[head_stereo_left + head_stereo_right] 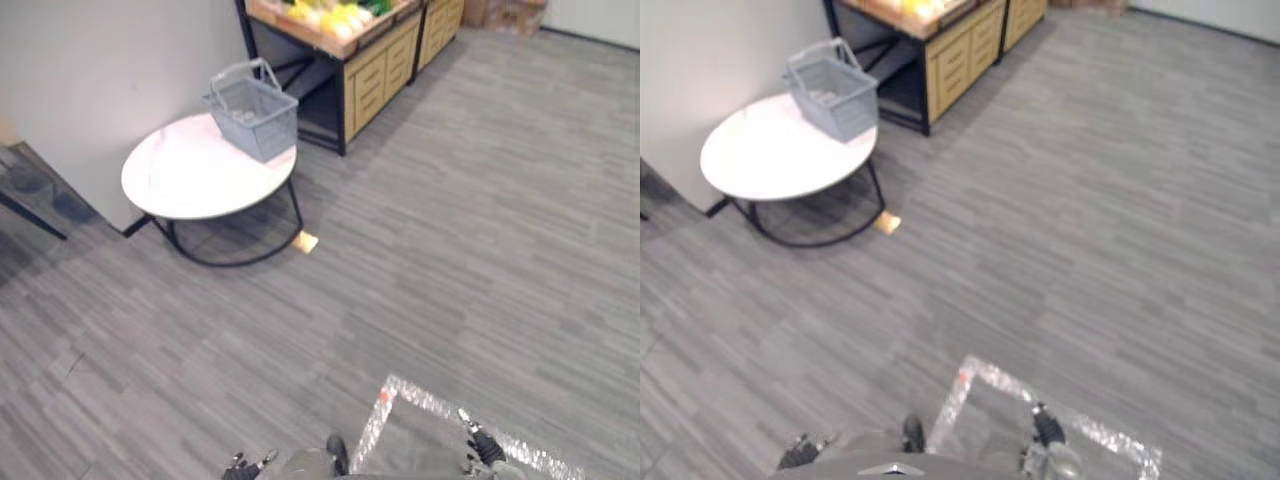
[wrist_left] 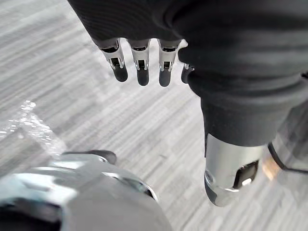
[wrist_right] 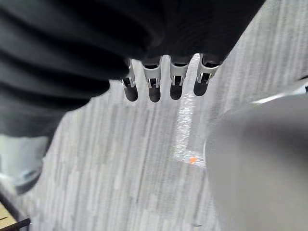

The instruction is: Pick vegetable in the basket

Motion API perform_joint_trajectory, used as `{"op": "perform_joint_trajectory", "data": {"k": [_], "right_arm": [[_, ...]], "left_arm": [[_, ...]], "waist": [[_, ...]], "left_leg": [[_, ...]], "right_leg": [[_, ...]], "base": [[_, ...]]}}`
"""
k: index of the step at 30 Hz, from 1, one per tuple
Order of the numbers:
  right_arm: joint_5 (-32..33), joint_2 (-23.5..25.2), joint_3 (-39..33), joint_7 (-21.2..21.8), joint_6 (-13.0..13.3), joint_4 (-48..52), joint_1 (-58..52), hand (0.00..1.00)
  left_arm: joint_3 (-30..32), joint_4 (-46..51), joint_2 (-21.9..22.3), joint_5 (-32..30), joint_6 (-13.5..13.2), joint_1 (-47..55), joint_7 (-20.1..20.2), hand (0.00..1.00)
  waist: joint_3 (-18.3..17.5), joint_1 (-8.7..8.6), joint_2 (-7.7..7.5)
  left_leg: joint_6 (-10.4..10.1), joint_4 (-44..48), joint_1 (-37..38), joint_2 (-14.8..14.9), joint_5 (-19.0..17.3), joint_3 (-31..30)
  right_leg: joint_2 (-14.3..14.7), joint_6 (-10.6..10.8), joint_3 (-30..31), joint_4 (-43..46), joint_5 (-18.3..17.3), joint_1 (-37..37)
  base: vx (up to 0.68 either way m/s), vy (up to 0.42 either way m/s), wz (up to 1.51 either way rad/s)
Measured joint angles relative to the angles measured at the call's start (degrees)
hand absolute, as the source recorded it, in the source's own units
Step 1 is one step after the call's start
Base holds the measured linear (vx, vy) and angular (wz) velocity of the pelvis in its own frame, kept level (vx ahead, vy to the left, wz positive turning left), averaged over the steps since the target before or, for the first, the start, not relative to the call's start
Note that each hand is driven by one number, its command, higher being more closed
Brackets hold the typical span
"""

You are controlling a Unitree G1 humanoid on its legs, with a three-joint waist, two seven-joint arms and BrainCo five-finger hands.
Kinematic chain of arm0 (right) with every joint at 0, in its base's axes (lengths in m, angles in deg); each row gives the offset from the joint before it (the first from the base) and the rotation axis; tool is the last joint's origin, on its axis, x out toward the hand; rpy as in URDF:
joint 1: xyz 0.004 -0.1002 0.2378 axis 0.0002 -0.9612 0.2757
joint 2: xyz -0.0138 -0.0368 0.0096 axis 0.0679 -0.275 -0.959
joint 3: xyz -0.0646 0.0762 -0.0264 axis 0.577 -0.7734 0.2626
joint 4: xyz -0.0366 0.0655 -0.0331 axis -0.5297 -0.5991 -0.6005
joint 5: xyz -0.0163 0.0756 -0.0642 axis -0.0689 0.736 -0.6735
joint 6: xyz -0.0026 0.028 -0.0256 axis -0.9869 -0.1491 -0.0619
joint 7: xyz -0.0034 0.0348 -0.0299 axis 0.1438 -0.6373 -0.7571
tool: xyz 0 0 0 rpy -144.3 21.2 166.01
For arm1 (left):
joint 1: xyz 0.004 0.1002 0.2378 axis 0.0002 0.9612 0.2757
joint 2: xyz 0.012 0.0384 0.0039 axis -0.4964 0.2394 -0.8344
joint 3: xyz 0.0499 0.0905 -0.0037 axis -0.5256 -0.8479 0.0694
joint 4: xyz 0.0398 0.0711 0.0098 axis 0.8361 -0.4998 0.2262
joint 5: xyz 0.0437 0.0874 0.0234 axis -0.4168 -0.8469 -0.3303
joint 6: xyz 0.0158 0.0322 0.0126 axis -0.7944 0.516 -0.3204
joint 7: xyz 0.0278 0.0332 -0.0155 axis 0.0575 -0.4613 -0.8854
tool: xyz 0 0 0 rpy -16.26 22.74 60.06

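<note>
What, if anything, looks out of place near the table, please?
A small yellowish piece lies on the floor beside the round table's black frame; I cannot tell what it is. The grey basket sits at the table's edge.

shop-like display corner, set up as a small grocery.
wooden produce stand (image 1: 352, 62) with slatted drawer fronts, topped with heaped yellow and green vegetables (image 1: 335, 15); just beside it, a grey mesh shopping basket (image 1: 255, 108) with handle raised, set at the far edge of a round white table (image 1: 185, 178) on a black frame; plain pale wall (image 1: 100, 70) behind; wide grey plank-patterned floor (image 1: 480, 200), marked in the foreground with a shiny tape outline (image 1: 425, 403).
</note>
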Motion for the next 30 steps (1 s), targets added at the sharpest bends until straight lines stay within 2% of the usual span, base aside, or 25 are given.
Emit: {"op": "perform_joint_trajectory", "data": {"k": [3,4,5,7,9,11,12,13,14,15,16,17,18,19,20,21,23,26,27,28,30], "right_arm": [[0.0,-0.3,-2.8,-0.1,-0.1,-0.1,-0.1,0.00],[0.0,-0.3,-3.4,-0.2,-0.2,-0.3,-0.1,0.00],[0.0,-0.3,-4.0,-0.3,-0.2,-0.7,-0.5,0.00],[0.0,-0.5,-3.9,-0.4,-0.3,-0.6,-1.6,0.00],[0.1,-0.8,-4.1,-0.8,-0.9,0.0,-2.6,0.00],[0.0,-0.3,-3.9,-1.1,-0.9,1.0,-3.3,0.00],[-0.1,-0.2,-3.4,-1.0,-1.2,0.9,-3.9,0.00],[-0.1,-0.7,-2.6,-1.0,-1.4,1.0,-4.3,0.00],[-1.6,-0.9,-2.1,-1.0,-1.4,1.0,-4.5,0.00],[-2.7,-1.5,-2.0,-0.9,-1.4,0.9,-4.3,0.00],[-3.2,-1.8,-2.0,-0.9,-1.4,1.0,-4.2,0.00],[-4.3,-2.0,-2.2,-0.8,-1.6,1.0,-3.5,0.00],[-4.4,-2.0,-2.2,-0.8,-1.8,1.0,-3.4,0.00],[-4.4,-2.1,-2.2,-0.9,-1.9,1.0,-3.3,0.00],[-4.4,-2.1,-1.9,-1.0,-1.9,1.0,-3.1,0.00],[-4.4,-2.1,-1.7,-1.1,-1.9,1.0,-2.8,0.00],[-4.5,-2.4,-0.9,-1.4,-1.9,0.9,-2.9,0.00],[-4.3,-3.0,-0.1,-1.6,-2.4,0.7,-3.1,0.00],[-4.3,-3.0,0.0,-1.9,-2.9,0.6,-3.3,0.00],[-4.3,-2.9,0.0,-2.1,-3.1,0.6,-3.5,0.00],[-4.2,-2.8,0.2,-2.7,-3.0,1.0,-4.1,0.00]], "left_arm": [[0.2,0.0,0.5,0.0,0.0,-1.4,0.2,0.00],[0.7,-0.1,0.7,0.0,0.0,-2.0,0.2,0.00],[2.4,-0.1,1.6,0.0,0.0,-2.8,0.1,0.00],[4.0,0.0,3.1,0.0,0.0,-3.7,0.0,0.00],[5.7,0.1,5.9,-0.1,0.0,-5.6,-0.2,0.00],[8.0,0.3,7.2,-0.4,-0.1,-6.6,-0.2,0.00],[9.2,0.2,7.3,-0.4,0.0,-7.4,-0.2,0.00],[9.6,0.1,7.8,-0.4,0.0,-7.3,-0.3,0.00],[10.2,0.0,8.7,-0.6,0.0,-7.8,-0.2,0.00],[11.0,1.0,9.6,-1.4,-0.1,-7.7,-0.2,0.00],[11.3,1.3,9.9,-1.4,-0.1,-7.6,-0.2,0.00],[11.5,1.8,10.1,-1.4,0.0,-7.4,-0.2,0.00],[11.9,2.5,10.2,-1.4,-0.1,-7.4,-0.2,0.00],[11.8,2.9,10.2,-1.2,-0.1,-7.4,-0.2,0.00],[11.8,4.0,10.1,-1.2,0.0,-7.3,-0.2,0.00],[11.8,4.6,9.9,-0.2,-0.1,-7.2,-0.1,0.00],[11.5,5.2,9.8,0.4,-0.1,-7.2,0.0,0.00],[11.3,6.1,9.5,0.5,-0.5,-6.4,-0.1,0.00],[11.3,5.8,9.1,0.9,-0.5,-6.1,-0.5,0.00],[11.3,5.7,9.1,1.0,-0.5,-5.5,-0.5,0.00],[12.5,6.1,9.6,1.4,-0.7,-4.4,-0.7,0.00]], "waist": [[1.1,-0.78,0.54],[1.4,-1.07,0.64],[2.0,-1.32,1.13],[2.8,-1.50,2.42],[4.2,-1.40,4.01],[4.4,-1.47,3.56],[4.4,-1.51,3.22],[4.3,-1.59,3.79],[4.0,-1.43,4.10],[4.0,-0.95,4.81],[3.8,-1.01,5.31],[3.7,-1.47,5.76],[3.8,-1.34,5.78],[3.9,-1.27,5.74],[4.0,-1.21,5.67],[4.7,-0.61,4.73],[4.6,0.36,4.72],[4.6,0.69,5.18],[4.6,1.29,4.99],[4.6,1.73,4.70],[4.6,1.91,4.64]], "left_leg": [[-0.5,-3.4,7.3,0.0,-2.2,-0.1],[-0.7,-3.4,8.3,0.1,-2.9,-0.2],[-1.2,-3.4,10.2,0.6,-4.3,-0.2],[-2.5,-3.3,12.1,2.1,-6.4,-0.3],[-5.0,-3.8,15.2,4.9,-9.4,-0.8],[-7.3,-4.4,17.0,6.5,-12.0,-1.6],[-6.5,-4.6,19.2,7.8,-14.3,-3.0],[-5.2,-4.6,20.2,8.8,-15.0,-3.5],[-6.2,-2.4,20.4,10.2,-12.5,-5.4],[-7.2,1.7,19.5,12.0,-9.9,-7.4],[-7.6,5.4,18.2,13.1,-8.5,-8.6],[-8.3,16.2,13.5,15.0,-4.6,-11.4],[-9.4,28.6,7.6,16.2,2.4,-14.6],[-11.4,35.2,5.0,16.6,4.3,-15.9],[-12.7,43.6,1.5,17.1,5.1,-15.5],[-11.9,52.3,-2.6,17.6,4.6,-11.6],[-10.6,55.2,-6.3,16.9,3.5,-7.6],[-9.4,49.4,-14.5,15.5,-1.1,-1.7],[-8.8,41.2,-15.7,14.9,-2.3,0.7],[-8.2,32.3,-15.5,13.8,-2.0,1.8],[-5.2,12.0,-14.4,12.2,1.7,1.9]], "right_leg": [[0.2,-1.8,-7.4,-2.5,-6.2,-5.0],[0.3,-2.4,-8.6,-4.3,-6.9,-6.1],[0.8,-2.6,-10.4,-8.9,-7.9,-7.9],[2.4,-2.4,-11.6,-19.4,-7.7,-9.8],[4.4,-0.8,-11.4,-37.3,-4.8,-11.5],[4.9,1.0,-8.1,-48.8,-0.5,-12.2],[4.6,1.7,-7.5,-46.4,3.4,-13.0],[5.3,1.7,-7.7,-42.6,3.5,-13.7],[5.6,-1.5,-7.9,-35.5,1.4,-15.5],[6.3,-3.3,-9.1,-31.8,-2.2,-15.1],[6.6,-4.2,-10.2,-31.2,-3.7,-14.2],[7.0,-5.0,-12.1,-31.3,-6.2,-11.6],[7.3,-5.7,-13.6,-32.3,-8.1,-7.8],[7.5,-6.0,-14.5,-33.3,-8.8,-5.4],[7.9,-6.2,-15.4,-35.1,-9.6,-1.3],[8.4,-6.7,-16.0,-39.4,-9.9,5.8],[8.2,-6.4,-16.4,-43.9,-10.2,11.7],[7.5,-4.6,-16.9,-49.5,-10.3,18.3],[7.0,-3.8,-16.8,-51.4,-10.1,20.5],[6.4,-2.9,-16.8,-52.6,-10.3,21.9],[5.3,-0.2,-17.1,-54.7,-11.5,25.2]], "base": [[0.39,-0.001,-0.05],[0.34,-0.081,-0.01],[0.37,-0.114,-0.01],[0.40,-0.147,0.05],[0.55,-0.244,0.10],[0.55,-0.286,0.27],[0.50,-0.269,0.45],[0.65,-0.334,0.63],[0.66,-0.378,0.43],[0.77,-0.492,0.38],[0.76,-0.524,0.33],[0.73,-0.458,0.51],[0.60,-0.321,0.54],[0.57,-0.250,0.46],[0.52,-0.188,0.39],[0.50,-0.161,0.32],[0.38,-0.072,0.23],[0.40,0.010,0.05],[0.31,0.078,-0.21],[0.47,0.140,-0.24],[0.38,0.191,-0.08]]}}
